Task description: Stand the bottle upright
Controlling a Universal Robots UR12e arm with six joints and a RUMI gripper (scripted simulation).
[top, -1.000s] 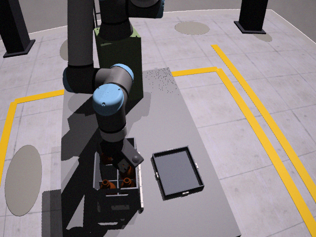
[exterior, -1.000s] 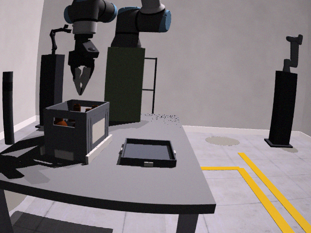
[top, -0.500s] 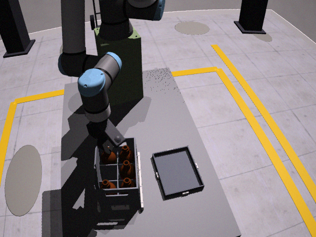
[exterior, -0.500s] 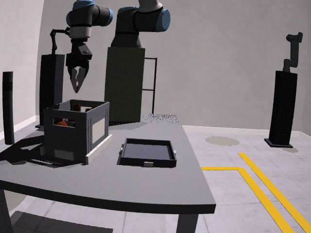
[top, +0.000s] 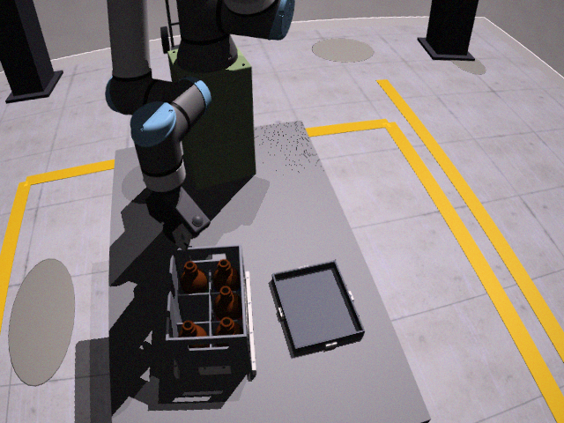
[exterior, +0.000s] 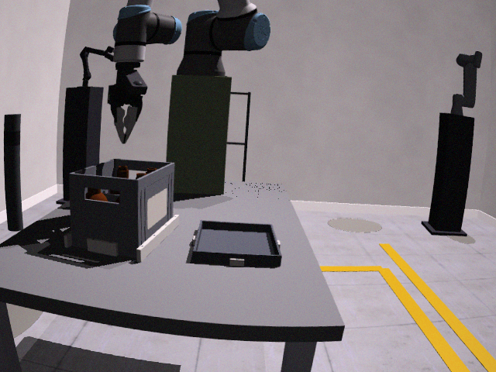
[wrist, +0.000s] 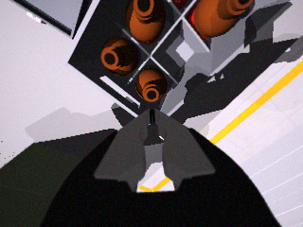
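A dark crate stands on the table and holds several brown bottles upright in its compartments; one compartment on its left side looks empty. It also shows in the exterior view. The dark empty tray lies to the right of the crate, also in the exterior view. My gripper is shut and empty, hanging well above the crate's far end. In the wrist view my fingertips point just past a bottle mouth at the crate's near corner.
The green robot pedestal stands at the table's far end. Dark pillars stand behind the crate off the table. The arm's elbow hangs over the table's left rear.
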